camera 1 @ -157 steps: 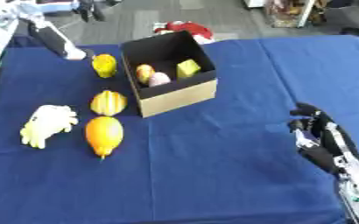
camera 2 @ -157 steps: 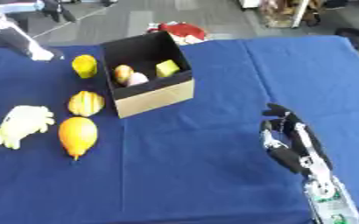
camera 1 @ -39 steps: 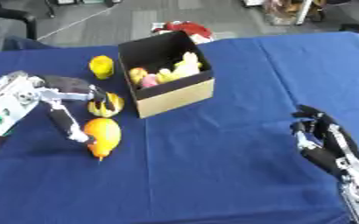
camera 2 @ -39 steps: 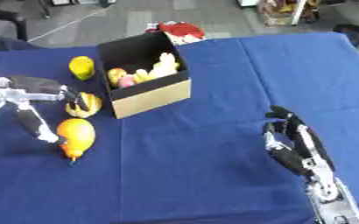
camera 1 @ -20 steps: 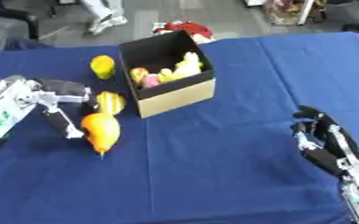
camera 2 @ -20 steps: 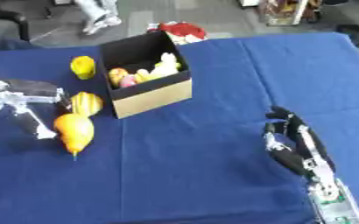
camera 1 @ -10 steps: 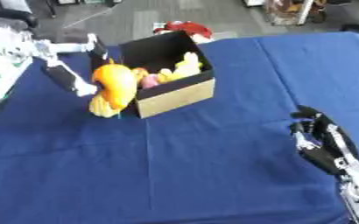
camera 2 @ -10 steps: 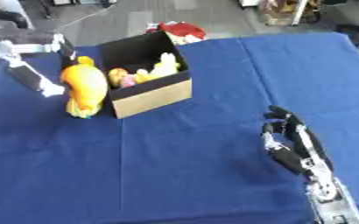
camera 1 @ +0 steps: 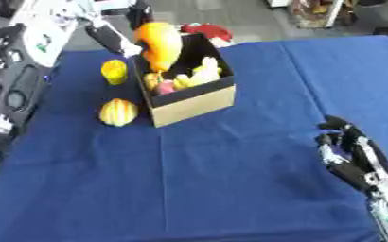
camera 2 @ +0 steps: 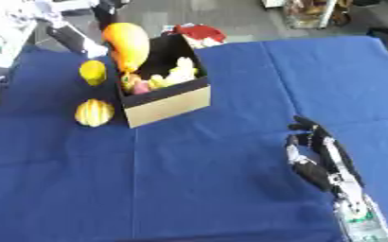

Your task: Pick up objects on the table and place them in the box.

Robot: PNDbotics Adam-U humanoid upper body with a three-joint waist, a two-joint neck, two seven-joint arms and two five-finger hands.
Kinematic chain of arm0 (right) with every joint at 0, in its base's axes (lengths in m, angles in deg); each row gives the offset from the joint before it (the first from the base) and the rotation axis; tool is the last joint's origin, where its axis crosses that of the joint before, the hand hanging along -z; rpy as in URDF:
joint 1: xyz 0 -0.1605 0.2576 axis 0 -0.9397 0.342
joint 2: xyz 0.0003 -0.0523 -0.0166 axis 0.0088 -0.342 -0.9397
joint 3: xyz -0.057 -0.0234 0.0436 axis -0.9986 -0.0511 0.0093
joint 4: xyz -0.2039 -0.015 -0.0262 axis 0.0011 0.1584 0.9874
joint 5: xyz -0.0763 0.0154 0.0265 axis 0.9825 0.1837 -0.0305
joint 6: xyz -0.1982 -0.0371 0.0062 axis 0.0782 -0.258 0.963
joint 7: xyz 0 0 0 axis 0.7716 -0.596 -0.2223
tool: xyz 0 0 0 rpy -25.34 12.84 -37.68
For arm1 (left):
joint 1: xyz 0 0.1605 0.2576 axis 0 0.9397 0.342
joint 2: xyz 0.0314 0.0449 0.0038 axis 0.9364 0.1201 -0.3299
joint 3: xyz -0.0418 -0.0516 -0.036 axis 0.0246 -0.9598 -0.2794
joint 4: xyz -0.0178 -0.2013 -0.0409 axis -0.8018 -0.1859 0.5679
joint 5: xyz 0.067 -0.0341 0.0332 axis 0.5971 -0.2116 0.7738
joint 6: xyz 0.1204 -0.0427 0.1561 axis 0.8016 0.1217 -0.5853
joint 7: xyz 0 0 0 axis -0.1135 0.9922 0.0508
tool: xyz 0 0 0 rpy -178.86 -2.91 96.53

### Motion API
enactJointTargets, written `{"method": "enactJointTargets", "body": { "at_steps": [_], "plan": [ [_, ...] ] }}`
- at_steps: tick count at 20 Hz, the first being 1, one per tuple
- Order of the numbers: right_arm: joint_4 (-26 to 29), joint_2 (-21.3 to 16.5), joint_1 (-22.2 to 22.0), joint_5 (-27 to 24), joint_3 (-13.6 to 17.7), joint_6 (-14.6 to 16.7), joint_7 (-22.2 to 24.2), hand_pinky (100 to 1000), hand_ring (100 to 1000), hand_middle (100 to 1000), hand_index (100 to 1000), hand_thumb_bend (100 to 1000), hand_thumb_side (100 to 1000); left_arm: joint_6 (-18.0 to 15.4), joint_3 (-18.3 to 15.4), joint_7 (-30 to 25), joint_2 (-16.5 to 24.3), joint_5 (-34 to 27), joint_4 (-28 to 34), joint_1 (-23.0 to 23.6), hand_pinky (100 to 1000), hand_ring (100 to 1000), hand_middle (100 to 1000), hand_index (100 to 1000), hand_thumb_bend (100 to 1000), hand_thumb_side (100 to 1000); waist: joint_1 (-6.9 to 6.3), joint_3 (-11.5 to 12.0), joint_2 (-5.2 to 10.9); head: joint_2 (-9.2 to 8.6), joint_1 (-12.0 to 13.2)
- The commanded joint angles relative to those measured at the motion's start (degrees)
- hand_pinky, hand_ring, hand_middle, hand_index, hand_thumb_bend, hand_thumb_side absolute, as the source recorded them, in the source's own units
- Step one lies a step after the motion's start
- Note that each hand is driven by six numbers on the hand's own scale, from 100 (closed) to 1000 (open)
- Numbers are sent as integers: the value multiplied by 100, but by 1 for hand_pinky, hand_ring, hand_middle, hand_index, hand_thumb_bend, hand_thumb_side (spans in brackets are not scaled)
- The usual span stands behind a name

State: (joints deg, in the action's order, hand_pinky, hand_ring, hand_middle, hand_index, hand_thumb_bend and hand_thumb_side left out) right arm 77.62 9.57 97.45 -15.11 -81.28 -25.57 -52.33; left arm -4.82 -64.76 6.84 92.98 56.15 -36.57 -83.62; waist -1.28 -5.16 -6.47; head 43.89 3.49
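Observation:
My left hand comes in from the upper left and is shut on a large orange fruit. It holds the fruit in the air above the left rim of the open black-lined cardboard box. Inside the box lie a pale yellow bunch and a few small round fruits. A small yellow object stands just left of the box. A striped yellow-orange croissant lies at the box's front left corner. My right hand rests open at the lower right, holding nothing.
A blue cloth covers the table. A red object lies behind the box at the far edge. My left arm's white and black casing fills the left side of the view.
The pale bunch went into the box. My left hand then closed on the orange fruit on the cloth and raised it up and right, over the box. The right hand stayed still.

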Motion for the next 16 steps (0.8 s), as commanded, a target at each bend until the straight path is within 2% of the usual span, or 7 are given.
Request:
{"method": "enactJointTargets", "body": {
  "at_steps": [1, 5, 6, 7, 8, 9, 16],
  "plan": [
    [61, -42, 40, -32, -9, 14, 31, 751, 671, 738, 884, 100, 276, 337, -271, 769, -216, 673, -413, -215, 707, 602, 552, 703, 194, 182, 83, -10, 106, 23, 48],
    [56, -42, 38, -40, -10, 11, 33, 751, 671, 737, 884, 100, 275, 640, -436, 1478, -401, 1035, -838, -191, 744, 683, 662, 809, 216, 178, 92, -17, 99, 23, 63],
    [57, -42, 39, -41, -9, 11, 32, 751, 671, 737, 884, 100, 275, 650, -443, 1585, -418, 1057, -909, -181, 744, 683, 662, 809, 216, 178, 93, -17, 97, 23, 62],
    [57, -42, 40, -42, -8, 11, 31, 751, 671, 738, 884, 100, 275, 633, -436, 1649, -427, 1068, -969, -166, 766, 734, 742, 890, 273, 267, 93, -17, 95, 23, 55],
    [58, -41, 40, -43, -7, 11, 31, 751, 671, 738, 884, 100, 275, 599, -423, 1687, -426, 1076, -1012, -153, 778, 753, 772, 920, 297, 361, 93, -15, 93, 23, 48],
    [59, -40, 42, -43, -7, 11, 32, 751, 671, 738, 884, 100, 275, 573, -412, 1721, -419, 1095, -1036, -143, 783, 759, 784, 930, 310, 391, 93, -14, 90, 23, 45],
    [58, -43, 43, -45, -4, 10, 29, 751, 672, 738, 884, 100, 270, 592, -399, 1832, -362, 1275, -1069, -100, 821, 808, 872, 979, 367, 475, 100, -2, 86, 23, 35]
  ]
}}
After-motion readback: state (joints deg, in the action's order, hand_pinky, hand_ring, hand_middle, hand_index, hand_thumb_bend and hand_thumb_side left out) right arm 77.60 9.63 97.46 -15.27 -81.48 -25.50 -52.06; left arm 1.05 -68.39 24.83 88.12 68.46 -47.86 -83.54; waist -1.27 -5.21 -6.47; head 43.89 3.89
